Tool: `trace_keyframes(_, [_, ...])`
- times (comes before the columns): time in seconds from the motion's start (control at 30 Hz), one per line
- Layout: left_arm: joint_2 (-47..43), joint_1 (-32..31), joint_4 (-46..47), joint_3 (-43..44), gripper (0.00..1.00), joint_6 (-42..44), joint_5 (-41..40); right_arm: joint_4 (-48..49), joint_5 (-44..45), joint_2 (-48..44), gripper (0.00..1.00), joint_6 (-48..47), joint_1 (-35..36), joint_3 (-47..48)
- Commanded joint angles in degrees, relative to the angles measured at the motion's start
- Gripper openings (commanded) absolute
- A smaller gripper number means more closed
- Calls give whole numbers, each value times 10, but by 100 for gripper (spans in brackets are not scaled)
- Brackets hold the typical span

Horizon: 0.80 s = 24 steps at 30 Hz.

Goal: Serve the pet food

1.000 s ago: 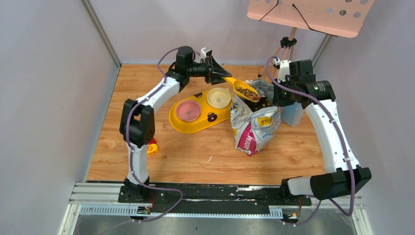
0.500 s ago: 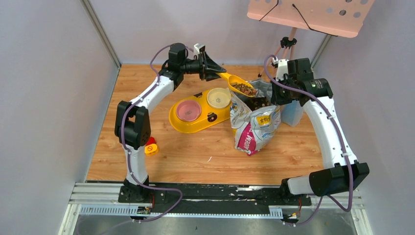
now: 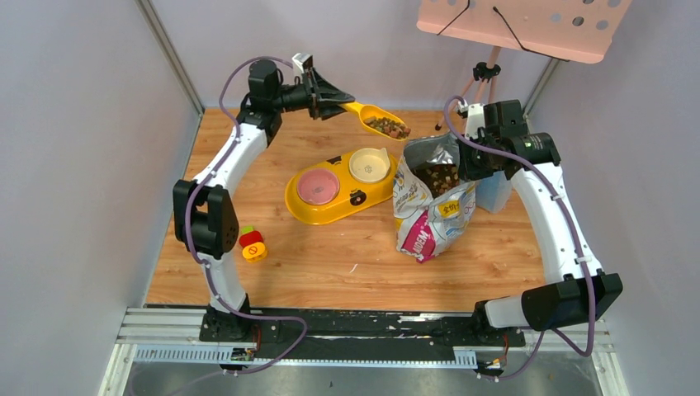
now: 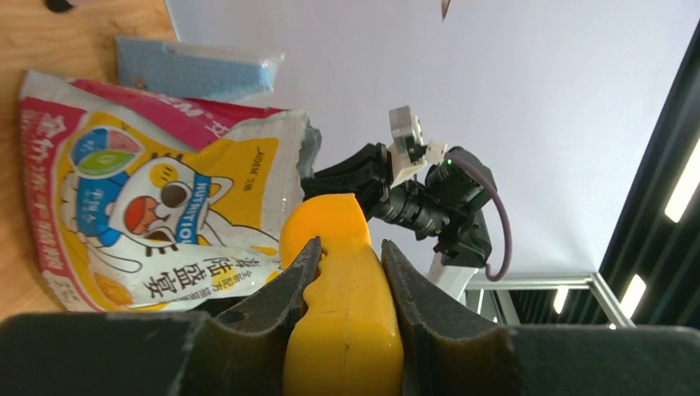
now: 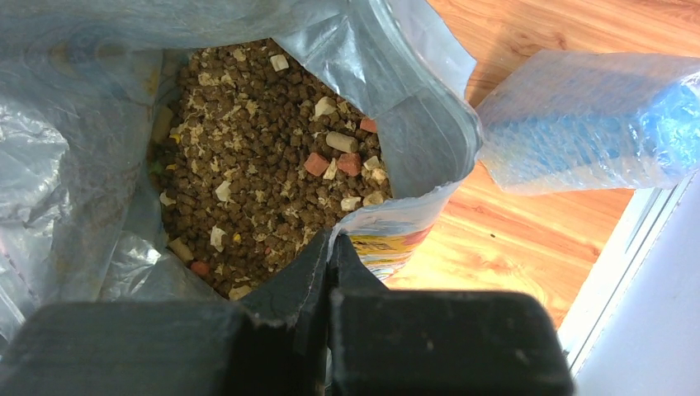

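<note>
My left gripper (image 3: 337, 105) (image 4: 343, 256) is shut on the handle of a yellow scoop (image 3: 376, 120) (image 4: 338, 272), held high above the floor behind the bowls. Brown pet food (image 3: 388, 127) fills the scoop's cup. More pet food (image 5: 256, 157) (image 3: 442, 177) lies inside the open printed foil bag (image 3: 429, 210) (image 4: 157, 198). My right gripper (image 3: 472, 165) (image 5: 330, 247) is shut on the bag's rim (image 5: 363, 216), holding the mouth open. A yellow double feeder (image 3: 326, 206) with a pink bowl (image 3: 318, 186) and a cream bowl (image 3: 369, 165) sits left of the bag.
A small red and yellow toy (image 3: 253, 245) lies on the wooden floor near the left arm. A blue plastic-wrapped pack (image 5: 594, 136) (image 3: 493, 191) stands right of the bag. Grey walls close in both sides; a tripod (image 3: 483, 78) stands at the back.
My left arm lifted the loaded scoop out of the bag and carried it up, back and left. The right gripper stayed on the bag's rim.
</note>
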Motion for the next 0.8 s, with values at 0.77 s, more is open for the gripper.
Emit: trace_keyframes(0.77, [36, 107, -61, -40, 0, 189, -29, 13, -19, -35, 0, -16, 0, -36])
